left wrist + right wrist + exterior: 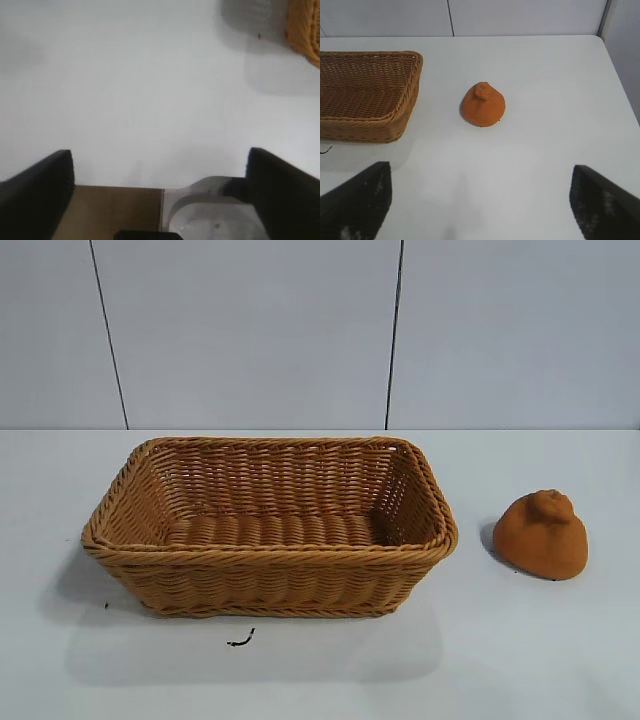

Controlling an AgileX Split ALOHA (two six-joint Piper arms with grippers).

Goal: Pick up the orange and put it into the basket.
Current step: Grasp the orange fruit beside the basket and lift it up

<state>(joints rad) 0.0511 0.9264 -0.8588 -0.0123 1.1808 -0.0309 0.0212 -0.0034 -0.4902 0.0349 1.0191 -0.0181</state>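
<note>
a: item one, the basket point(268, 585). rectangular, woven wicker, tan-brown, flaring sides, braided rim. standing upright on the white table point(560, 660), left of centre in the exterior view. interior bare, ribbed weave visible on the floor.

b: item two?

a: the orange point(542, 536). matte, dull orange-brown, dome-shaped, flat base down, small knobbly bump on top. resting on the table to the right of the basket, apart from it, not touching. outside the basket, ungrasped.

b: same two items from the wrists?

a: right wrist view: orange point(483, 105) near the middle of the tabletop, basket point(367, 127) beside it with a strip of bare table between. left wrist view: only a corner of the basket point(304, 30) at the edge, with its grey shadow on the table.

b: grippers?

a: right gripper point(480, 210): raised above the table, short of the orange, dark fingers point(605, 205) spread wide, released, nothing between them. left gripper point(160, 195): raised near the table edge, well away from the basket, fingers point(35, 195) likewise spread wide and holding nothing. neither arm visible in the exterior view.

b: sundries?

a: small dark squiggle mark point(241, 640) on the table just in front of the basket. pale grey panelled wall point(250, 330) behind, with thin dark seams. brown surface and a grey metal bracket point(215, 220) below the table edge in the left wrist view.
</note>
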